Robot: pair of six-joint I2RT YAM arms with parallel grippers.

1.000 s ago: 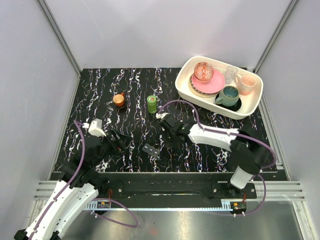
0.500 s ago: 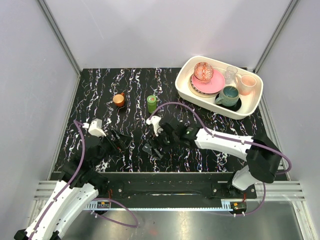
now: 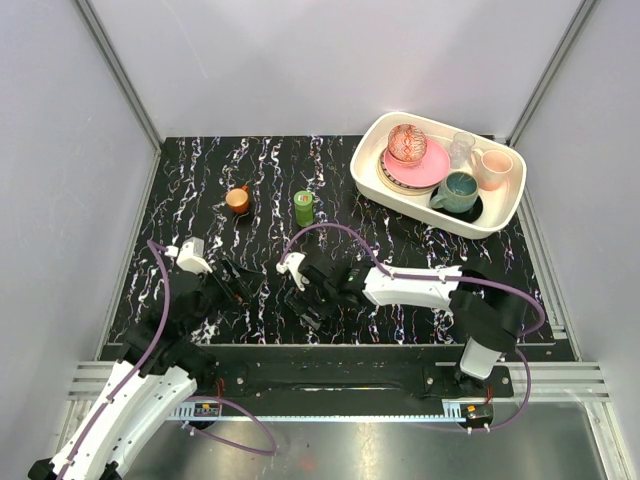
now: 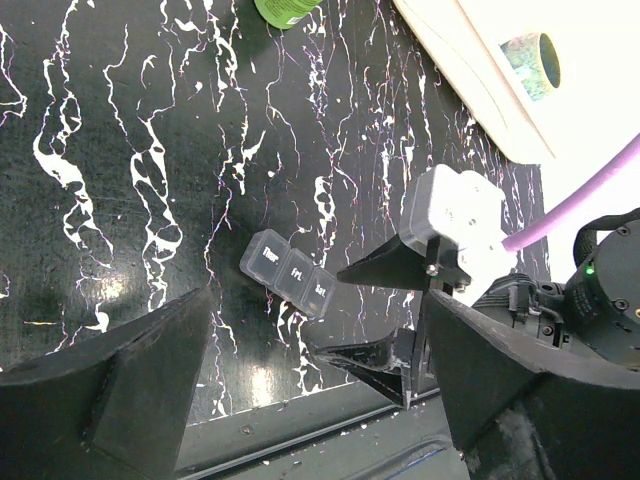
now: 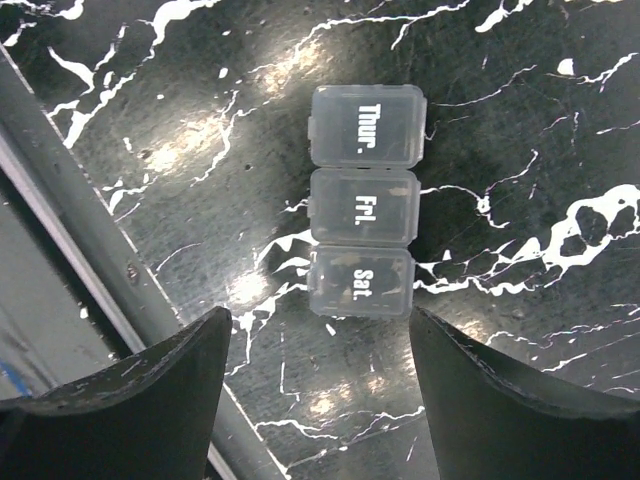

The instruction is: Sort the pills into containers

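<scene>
The pill box lies flat on the black marbled table, close to the near edge and roughly midway between the two arms. It is a translucent strip of three square compartments. All three lids appear shut, and the printed faces are turned up.

Lid markings, far to near in the right wrist view: "Thur.", "Fri.", "Sat.". No other writing is legible. The contents cannot be identified through the lids, and no loose pills can be made out.

The right gripper hangs directly over the strip. Its fingers are spread wide, one to each side of the "Sat." end, clear of the box. This stance suits a descent onto the box or onto a lid tab.

The left gripper sits just to the left of the box, fingers also spread wide and holding nothing. It is probably standing by to brace the box.

The green bottle, likely the pill source, stands upright farther back, well apart from the box.
</scene>
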